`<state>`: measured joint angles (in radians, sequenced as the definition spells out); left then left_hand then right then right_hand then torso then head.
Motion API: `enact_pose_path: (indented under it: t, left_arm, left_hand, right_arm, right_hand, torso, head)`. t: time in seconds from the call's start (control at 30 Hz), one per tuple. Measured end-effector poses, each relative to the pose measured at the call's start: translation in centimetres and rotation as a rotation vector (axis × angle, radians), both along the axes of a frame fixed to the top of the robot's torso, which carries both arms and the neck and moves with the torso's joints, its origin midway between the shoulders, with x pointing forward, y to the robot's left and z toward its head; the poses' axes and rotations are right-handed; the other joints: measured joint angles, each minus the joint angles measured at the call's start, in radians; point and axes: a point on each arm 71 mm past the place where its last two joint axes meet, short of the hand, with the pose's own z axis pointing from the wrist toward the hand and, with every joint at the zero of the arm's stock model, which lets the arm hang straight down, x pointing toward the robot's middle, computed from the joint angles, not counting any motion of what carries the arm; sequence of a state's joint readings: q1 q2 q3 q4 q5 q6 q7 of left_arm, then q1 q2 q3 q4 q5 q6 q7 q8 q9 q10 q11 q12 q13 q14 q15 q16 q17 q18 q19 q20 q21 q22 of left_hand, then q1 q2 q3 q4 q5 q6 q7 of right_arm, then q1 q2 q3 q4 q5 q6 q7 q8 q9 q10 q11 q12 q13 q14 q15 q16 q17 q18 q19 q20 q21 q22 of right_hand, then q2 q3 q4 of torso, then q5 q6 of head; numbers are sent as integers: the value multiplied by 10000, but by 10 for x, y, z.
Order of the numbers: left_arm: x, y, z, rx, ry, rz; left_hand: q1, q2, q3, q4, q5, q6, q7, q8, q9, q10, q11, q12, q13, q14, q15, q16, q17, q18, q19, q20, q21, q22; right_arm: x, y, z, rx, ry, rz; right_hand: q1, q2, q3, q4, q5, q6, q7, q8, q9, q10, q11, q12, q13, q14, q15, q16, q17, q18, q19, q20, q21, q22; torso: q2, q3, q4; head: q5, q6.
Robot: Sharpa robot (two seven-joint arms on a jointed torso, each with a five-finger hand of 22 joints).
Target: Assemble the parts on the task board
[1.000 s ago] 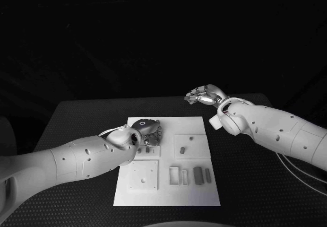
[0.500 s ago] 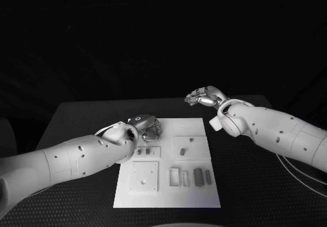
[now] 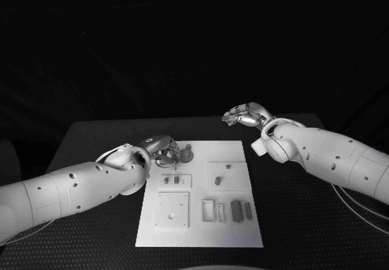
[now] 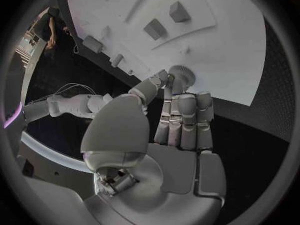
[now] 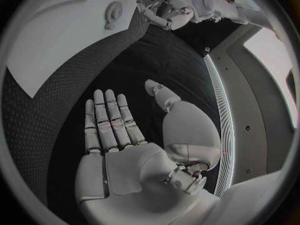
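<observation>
The white task board point(image 3: 231, 151) lies in the middle of the black table. A round ridged gear part point(image 3: 187, 152) lies on the board's far left corner, and it also appears in the wrist views point(image 4: 181, 74) point(image 5: 113, 9). My left hand point(image 3: 162, 151) is just left of it, fingers curled, with the fingertips point(image 4: 177, 85) and thumb at the gear's rim and no clear grip on it. My right hand point(image 3: 246, 115) hovers beyond the board's far right corner, flat with fingers point(image 5: 106, 117) straight and nothing in it.
Nearer on the board are two small pegs point(image 3: 170, 180), a peg in a raised square point(image 3: 217, 180), a square plate with holes point(image 3: 172, 208), and several upright blocks point(image 3: 236, 209). Black table point(image 3: 308, 225) surrounds the board on every side.
My left hand has drawn back to the left off the board's far left corner, uncovering the gear part that it hid before. The right hand has stayed almost still.
</observation>
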<state>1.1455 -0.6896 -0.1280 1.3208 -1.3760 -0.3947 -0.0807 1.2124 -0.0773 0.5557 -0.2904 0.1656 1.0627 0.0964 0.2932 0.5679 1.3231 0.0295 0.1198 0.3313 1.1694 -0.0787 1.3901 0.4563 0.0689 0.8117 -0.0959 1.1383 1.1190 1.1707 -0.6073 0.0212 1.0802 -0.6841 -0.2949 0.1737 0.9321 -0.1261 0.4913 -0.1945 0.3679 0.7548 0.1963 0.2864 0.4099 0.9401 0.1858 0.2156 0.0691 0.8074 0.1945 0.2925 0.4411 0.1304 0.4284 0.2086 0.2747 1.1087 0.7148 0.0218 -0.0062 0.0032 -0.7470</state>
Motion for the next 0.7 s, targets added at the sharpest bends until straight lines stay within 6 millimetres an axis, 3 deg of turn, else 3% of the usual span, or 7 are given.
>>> enact_pose_path:
  t: [0.23,0.7]
  left_arm:
    - [-1,14,-1,-90,141,228]
    - [3,20,-7,3,486,282]
  left_hand:
    - [21,-4,0,0,-2,0,0,0,-3,26,-27,28,0,29,3,0,-11,-2,0,0,0,0]
    - [35,-17,-2,0,5,-1,-1,-1,-14,26,-29,29,0,47,19,0,-20,-6,-1,1,0,-2]
  right_arm:
    - [0,-2,0,-10,0,-23]
    - [0,-2,0,-9,0,-21]
  right_hand:
    - [0,0,0,0,0,0,0,0,0,0,0,0,0,0,0,0,0,1,0,0,0,0]
    - [0,0,0,0,0,0,0,0,-2,0,0,0,0,0,0,0,-6,0,0,0,-40,19]
  torso:
    - [1,-20,9]
    - [7,-22,-10]
  head:
    - [1,-14]
    - [35,-45]
